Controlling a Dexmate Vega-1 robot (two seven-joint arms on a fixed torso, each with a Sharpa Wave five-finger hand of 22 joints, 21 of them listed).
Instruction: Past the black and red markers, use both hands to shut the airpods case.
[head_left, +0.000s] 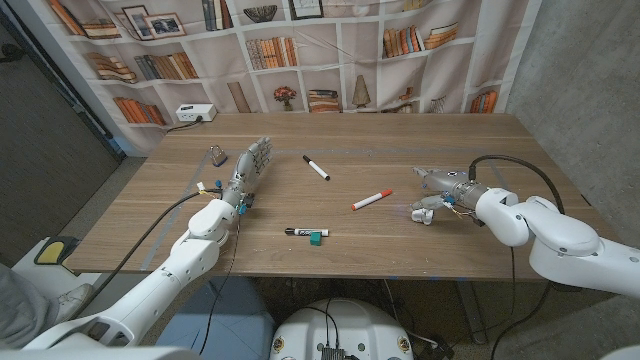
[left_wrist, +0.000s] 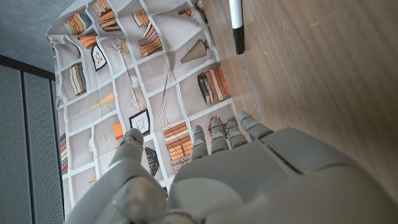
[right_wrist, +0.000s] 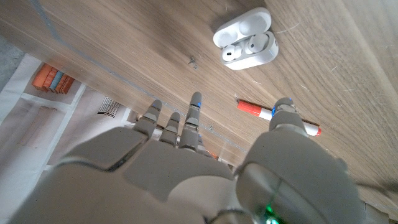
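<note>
Wooden table (head_left: 400, 240) fronts a bookshelf-print backdrop (head_left: 330, 50).

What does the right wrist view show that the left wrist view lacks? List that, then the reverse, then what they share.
Right wrist view, not the left: the airpods case, lid open with both earbuds seated, the red marker partly behind a fingertip, and the right hand with its fingers apart, holding nothing.
Left wrist view, not the right: the black marker and the left hand, also holding nothing.
Both: the wooden table and the bookshelf backdrop.
</note>
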